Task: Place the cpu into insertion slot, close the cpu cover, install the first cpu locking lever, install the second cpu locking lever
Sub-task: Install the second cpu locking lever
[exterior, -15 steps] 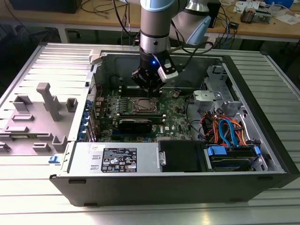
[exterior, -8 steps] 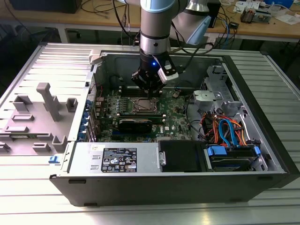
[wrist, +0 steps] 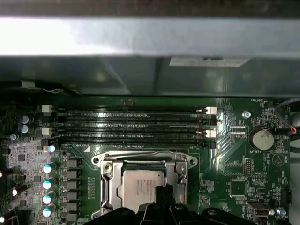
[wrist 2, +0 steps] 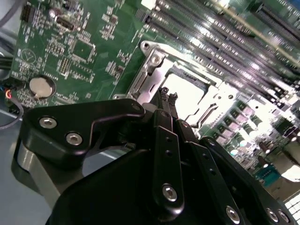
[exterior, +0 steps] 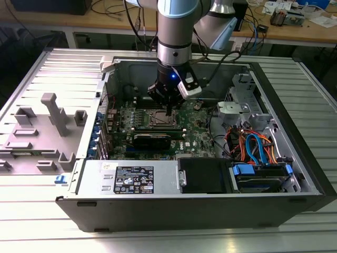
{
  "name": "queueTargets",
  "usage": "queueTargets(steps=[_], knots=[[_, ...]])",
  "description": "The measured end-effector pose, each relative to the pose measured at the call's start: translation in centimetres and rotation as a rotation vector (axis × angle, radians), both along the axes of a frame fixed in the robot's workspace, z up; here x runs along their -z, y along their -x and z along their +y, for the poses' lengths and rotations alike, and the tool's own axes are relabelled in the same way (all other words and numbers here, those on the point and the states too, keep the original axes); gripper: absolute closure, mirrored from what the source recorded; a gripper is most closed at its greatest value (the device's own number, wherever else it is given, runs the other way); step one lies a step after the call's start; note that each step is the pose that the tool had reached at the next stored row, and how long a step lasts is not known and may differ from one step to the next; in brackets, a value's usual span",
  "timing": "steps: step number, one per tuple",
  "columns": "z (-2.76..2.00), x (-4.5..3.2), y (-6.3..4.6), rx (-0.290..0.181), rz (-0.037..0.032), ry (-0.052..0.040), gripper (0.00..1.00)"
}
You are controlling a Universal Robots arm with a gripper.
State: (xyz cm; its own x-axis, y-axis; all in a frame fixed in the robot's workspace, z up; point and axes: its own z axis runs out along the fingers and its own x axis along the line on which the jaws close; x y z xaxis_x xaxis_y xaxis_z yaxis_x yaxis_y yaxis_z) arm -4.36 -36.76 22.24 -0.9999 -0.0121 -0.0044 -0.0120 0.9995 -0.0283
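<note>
Over the insertion slot [wrist: 143, 185]: cpu [wrist: 140, 186] seated, cpu cover [wrist: 108, 185] down; claw [wrist 2: 168, 96] pinched together, empty; risk: sideways slip scratches board.

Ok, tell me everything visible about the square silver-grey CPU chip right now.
The square silver-grey CPU chip lies flat in the dark metal-rimmed insertion slot on the green circuit board, below the long black memory slots in the first wrist view. Its metal top looks matte with faint print. The thin silver cover frame surrounds it. The black gripper tips overlap its near edge; contact is unclear.
</note>
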Motion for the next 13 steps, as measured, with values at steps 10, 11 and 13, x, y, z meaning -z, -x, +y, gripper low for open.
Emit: queueTargets(steps=[10, 11, 13], knots=[[-0.22, -0.70, -0.02, 0.000, 0.0010, -0.0002, 0.89], [-0.34, -0.70, -0.02, 0.000, 0.0009, -0.0002, 0.89], [-0.76, -0.70, -0.02, 0.000, 0.0009, -0.0002, 0.89]])
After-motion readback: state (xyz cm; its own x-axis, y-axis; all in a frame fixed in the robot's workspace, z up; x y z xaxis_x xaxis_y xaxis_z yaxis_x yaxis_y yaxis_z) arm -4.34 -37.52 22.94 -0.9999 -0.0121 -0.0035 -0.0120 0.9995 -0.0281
